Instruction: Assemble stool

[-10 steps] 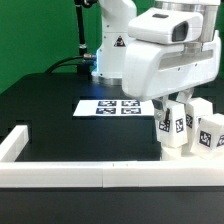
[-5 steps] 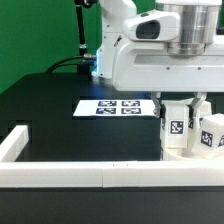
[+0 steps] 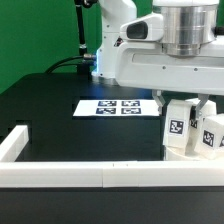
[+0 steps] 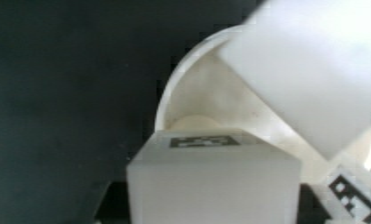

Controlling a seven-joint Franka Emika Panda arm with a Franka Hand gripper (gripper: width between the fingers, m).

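My gripper [image 3: 180, 104] hangs at the exterior view's right. It is shut on the top of a short white stool leg [image 3: 178, 128] with a tag on its face, held upright just behind the front rail. A second tagged leg [image 3: 212, 130] stands close beside it on the right; a third is not clearly visible. In the wrist view the held leg [image 4: 208, 185] fills the space between the dark fingers of my gripper [image 4: 214, 216]. The white round seat [image 4: 297, 75] rises just behind it. The seat shows partly below the legs in the exterior view.
The marker board [image 3: 118, 106] lies flat in the middle of the black table. A long white rail [image 3: 85, 176] runs along the front edge, and a short one [image 3: 12, 145] turns back at the left. The arm's base [image 3: 108, 55] stands behind.
The hand has turned while staying upright and shifted a little to the right. The held leg has turned with it.
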